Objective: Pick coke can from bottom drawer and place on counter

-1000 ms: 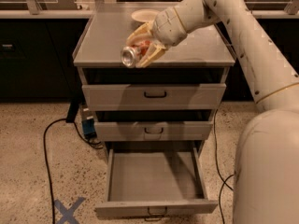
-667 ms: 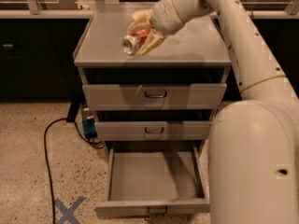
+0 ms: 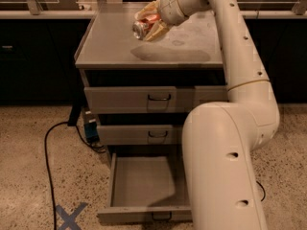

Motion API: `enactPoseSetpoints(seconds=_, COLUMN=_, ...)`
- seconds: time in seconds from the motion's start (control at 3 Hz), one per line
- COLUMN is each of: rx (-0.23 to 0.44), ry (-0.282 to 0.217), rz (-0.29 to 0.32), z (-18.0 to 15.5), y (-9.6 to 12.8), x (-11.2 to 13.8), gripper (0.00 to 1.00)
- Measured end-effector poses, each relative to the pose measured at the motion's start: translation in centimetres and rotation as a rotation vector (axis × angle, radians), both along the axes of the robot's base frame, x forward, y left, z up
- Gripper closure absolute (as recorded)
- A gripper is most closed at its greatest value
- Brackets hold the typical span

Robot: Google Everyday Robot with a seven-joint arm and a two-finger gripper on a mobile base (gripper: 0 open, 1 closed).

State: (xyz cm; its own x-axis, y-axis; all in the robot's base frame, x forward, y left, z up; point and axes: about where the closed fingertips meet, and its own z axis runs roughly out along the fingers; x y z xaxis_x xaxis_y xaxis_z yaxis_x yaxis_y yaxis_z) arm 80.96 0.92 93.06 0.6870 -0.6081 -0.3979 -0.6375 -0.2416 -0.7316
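Observation:
My gripper (image 3: 146, 24) is shut on the coke can (image 3: 145, 25), a small red can with a silver end facing the camera, held on its side. It hangs a little above the middle of the counter (image 3: 110, 42), the flat grey top of the drawer cabinet, and casts a shadow on it. The bottom drawer (image 3: 139, 181) is pulled open below; what shows of its inside is bare, and my arm hides its right part.
The two upper drawers (image 3: 144, 99) are shut. A black cable (image 3: 48, 152) runs over the speckled floor at the left, with a blue tape cross (image 3: 69, 217) near it. Dark benches stand at both sides. My arm (image 3: 225, 166) fills the right foreground.
The gripper has carried the can up and farther back over the counter, from near its front edge toward the middle. The arm now fills more of the right side of the view.

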Motion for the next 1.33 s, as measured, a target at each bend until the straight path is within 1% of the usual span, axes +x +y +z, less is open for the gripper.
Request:
enactPoseSetpoints(seconds=0.33, rx=-0.005, ry=0.011, rz=-0.095, z=-2.1, y=-0.6, x=3.0, gripper=1.0)
enactPoseSetpoints(seconds=0.67, rx=-0.011, ry=0.108, rz=-0.167, z=-6.2, y=-1.1, x=4.4, gripper=1.0)
enactPoseSetpoints(seconds=1.0, rx=-0.015, ry=0.188, rz=-0.193, z=-8.4, y=-1.2, x=4.3, gripper=1.0)
enactPoseSetpoints(seconds=1.33, rx=-0.015, ry=0.188, rz=-0.193, z=-8.4, y=-1.2, x=4.3, gripper=0.82)
